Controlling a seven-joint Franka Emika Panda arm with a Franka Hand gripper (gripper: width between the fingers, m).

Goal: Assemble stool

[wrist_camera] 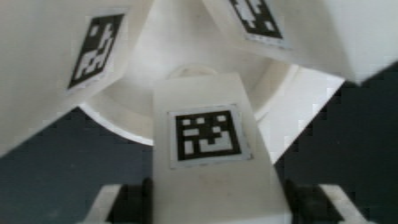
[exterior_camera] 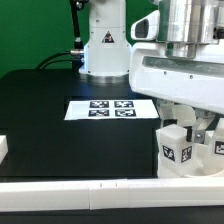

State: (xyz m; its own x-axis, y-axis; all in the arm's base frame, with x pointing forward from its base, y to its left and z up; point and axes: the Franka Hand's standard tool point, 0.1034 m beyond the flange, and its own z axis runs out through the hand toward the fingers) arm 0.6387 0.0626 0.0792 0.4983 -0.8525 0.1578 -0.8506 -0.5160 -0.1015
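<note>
In the wrist view a white stool leg point(wrist_camera: 210, 130) with a square tag runs between my fingers. My gripper point(wrist_camera: 210, 206) is shut on it, with the black pads point(wrist_camera: 143, 200) against its sides. Its narrow end meets the round white seat point(wrist_camera: 121, 118). Two other tagged legs point(wrist_camera: 80, 70) point(wrist_camera: 267, 30) stand out from the seat beside it. In the exterior view my gripper point(exterior_camera: 190, 118) hangs over the stool parts point(exterior_camera: 176, 148) at the table's front, on the exterior view's right. The seat is mostly hidden there.
The marker board point(exterior_camera: 112, 108) lies flat on the black table, to the exterior view's left of the stool. A long white border bar point(exterior_camera: 90, 193) runs along the front edge, and a short white piece point(exterior_camera: 3, 148) sits at the left edge. The arm's base point(exterior_camera: 105, 45) stands behind.
</note>
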